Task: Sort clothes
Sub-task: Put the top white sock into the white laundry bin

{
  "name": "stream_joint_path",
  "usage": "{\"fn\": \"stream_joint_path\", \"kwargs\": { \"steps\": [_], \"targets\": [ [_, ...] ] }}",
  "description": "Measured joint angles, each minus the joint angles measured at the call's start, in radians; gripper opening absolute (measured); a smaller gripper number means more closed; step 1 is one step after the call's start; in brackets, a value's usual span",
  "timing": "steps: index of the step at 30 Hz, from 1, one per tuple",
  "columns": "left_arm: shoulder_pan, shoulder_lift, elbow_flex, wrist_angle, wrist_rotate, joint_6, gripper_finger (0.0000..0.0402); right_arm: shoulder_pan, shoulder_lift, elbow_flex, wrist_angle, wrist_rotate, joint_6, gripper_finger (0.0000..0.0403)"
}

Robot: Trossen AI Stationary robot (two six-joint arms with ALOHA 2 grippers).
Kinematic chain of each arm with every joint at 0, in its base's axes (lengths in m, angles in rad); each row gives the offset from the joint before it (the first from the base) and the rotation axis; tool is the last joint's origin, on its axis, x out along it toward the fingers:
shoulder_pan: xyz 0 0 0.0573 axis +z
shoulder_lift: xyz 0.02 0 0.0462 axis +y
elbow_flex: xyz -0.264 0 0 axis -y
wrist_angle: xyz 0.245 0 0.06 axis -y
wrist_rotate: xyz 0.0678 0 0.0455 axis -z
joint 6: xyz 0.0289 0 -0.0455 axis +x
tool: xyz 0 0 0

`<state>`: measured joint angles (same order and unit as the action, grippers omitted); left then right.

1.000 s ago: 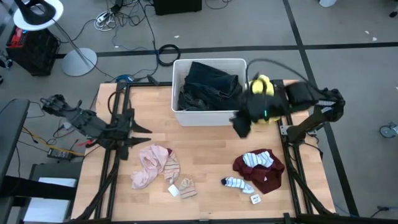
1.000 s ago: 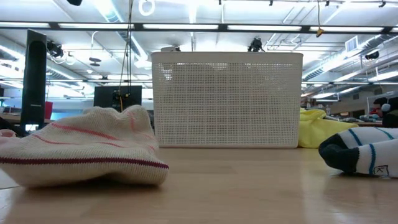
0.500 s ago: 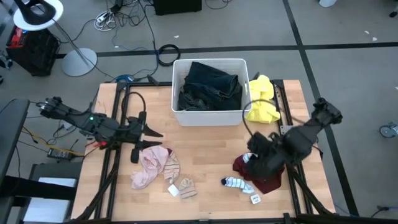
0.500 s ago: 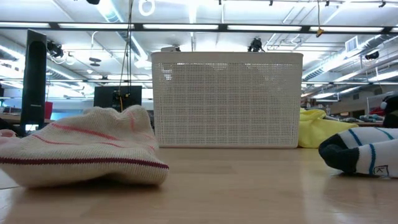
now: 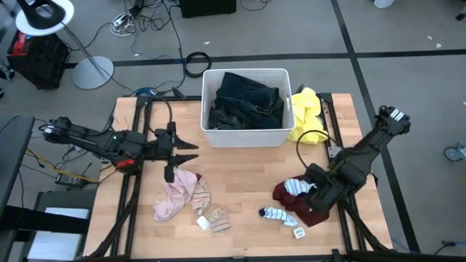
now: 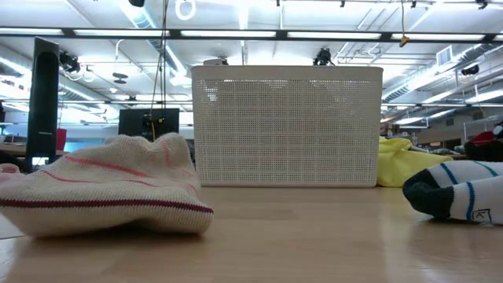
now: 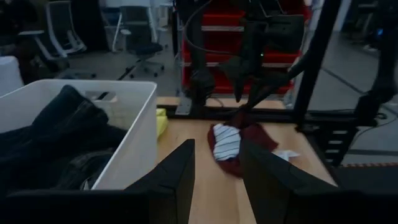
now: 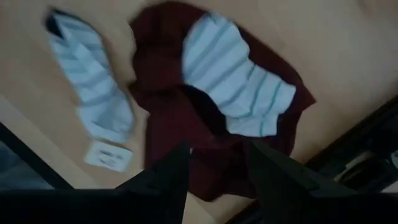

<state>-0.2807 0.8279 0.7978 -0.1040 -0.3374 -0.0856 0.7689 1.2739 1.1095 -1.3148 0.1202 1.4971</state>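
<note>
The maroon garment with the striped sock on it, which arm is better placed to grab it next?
Right, probably. The right hand hangs open directly over the maroon garment and its striped sock, while the left hand is across the table by the pink garment.

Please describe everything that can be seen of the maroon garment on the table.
The maroon garment is soft, dark red cloth, lying crumpled in a low heap on the wooden table, near its right edge and in front of the white bin. A white sock with grey-blue stripes lies on top of it. A second striped sock lies beside it on the wood. The right gripper hovers over the garment, fingers open, not gripping it.
</note>
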Motion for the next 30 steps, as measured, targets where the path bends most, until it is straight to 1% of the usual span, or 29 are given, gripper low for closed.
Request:
{"fn": "stream_joint_path", "kwargs": {
  "steps": [4,8,15,20,24,30],
  "targets": [
    [0.032,0.033,0.000,0.003,0.001,-0.015,0.0132,-0.028,-0.061,-0.149,0.112,-0.059,-0.113,0.0164],
    [0.063,0.050,0.000,0.006,0.003,-0.075,0.0132,-0.066,-0.065,-0.228,0.192,-0.089,-0.282,0.0164],
    [0.081,0.051,0.000,0.011,0.011,-0.082,0.0132,-0.155,-0.036,-0.265,0.213,-0.060,-0.579,0.0164],
    [0.085,0.050,0.002,0.012,0.011,-0.083,0.0132,-0.205,-0.007,-0.302,0.290,-0.099,-0.788,0.0164],
    [0.085,0.050,0.003,0.014,0.011,-0.084,0.0132,-0.232,0.023,-0.305,0.349,-0.110,-0.887,0.0164],
    [0.085,0.050,0.003,0.016,0.011,-0.084,0.0132,-0.276,0.100,-0.305,0.422,-0.123,-0.959,0.0159]
  ]
}}
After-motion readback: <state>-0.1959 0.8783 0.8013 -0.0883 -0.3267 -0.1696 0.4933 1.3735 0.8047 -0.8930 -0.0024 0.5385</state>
